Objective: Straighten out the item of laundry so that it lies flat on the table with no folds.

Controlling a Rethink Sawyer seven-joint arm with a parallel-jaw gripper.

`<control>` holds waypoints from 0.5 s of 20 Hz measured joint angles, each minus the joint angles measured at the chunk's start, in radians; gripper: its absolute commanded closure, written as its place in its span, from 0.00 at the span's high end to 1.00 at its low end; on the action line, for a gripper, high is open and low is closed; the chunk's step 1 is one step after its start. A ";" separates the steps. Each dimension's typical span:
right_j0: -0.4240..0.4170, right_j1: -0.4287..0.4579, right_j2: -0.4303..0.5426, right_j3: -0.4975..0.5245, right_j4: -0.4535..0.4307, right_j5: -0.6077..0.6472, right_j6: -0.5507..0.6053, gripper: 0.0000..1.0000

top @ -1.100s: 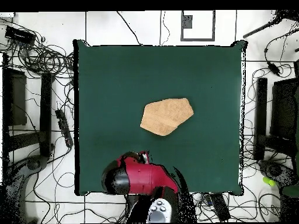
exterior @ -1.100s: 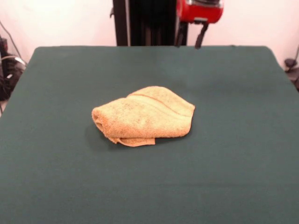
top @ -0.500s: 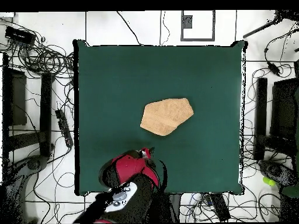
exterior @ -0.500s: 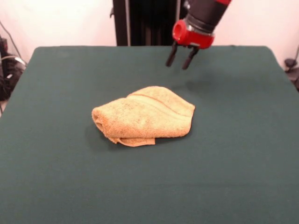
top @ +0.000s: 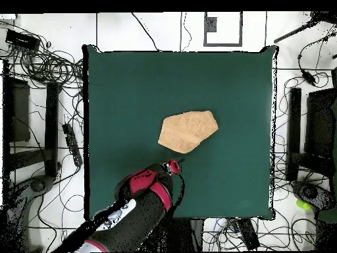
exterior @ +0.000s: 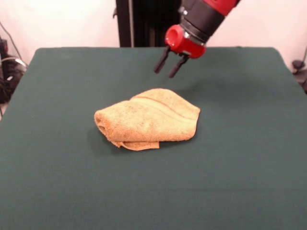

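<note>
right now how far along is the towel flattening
Nothing looks done yet: the towel lies bunched and folded over itself near the middle of the table. In hand: the gripper hangs open above the table just beyond the towel's far edge, not touching it. Left: grasp an edge, pull the folds open, and spread it flat.

— How is the arm placed?
— The red and black arm is seen entering from the top of the front view, slanted down and leftward.
— And the gripper?
— The gripper is held in the air, its two dark fingers parted, nothing gripped between them.
</note>
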 measured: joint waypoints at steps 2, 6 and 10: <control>0.008 0.016 -0.025 -0.017 0.000 -0.003 0.000 1.00; 0.023 0.052 -0.067 -0.051 0.007 -0.019 0.000 1.00; 0.037 0.096 -0.103 -0.093 0.023 -0.053 0.000 1.00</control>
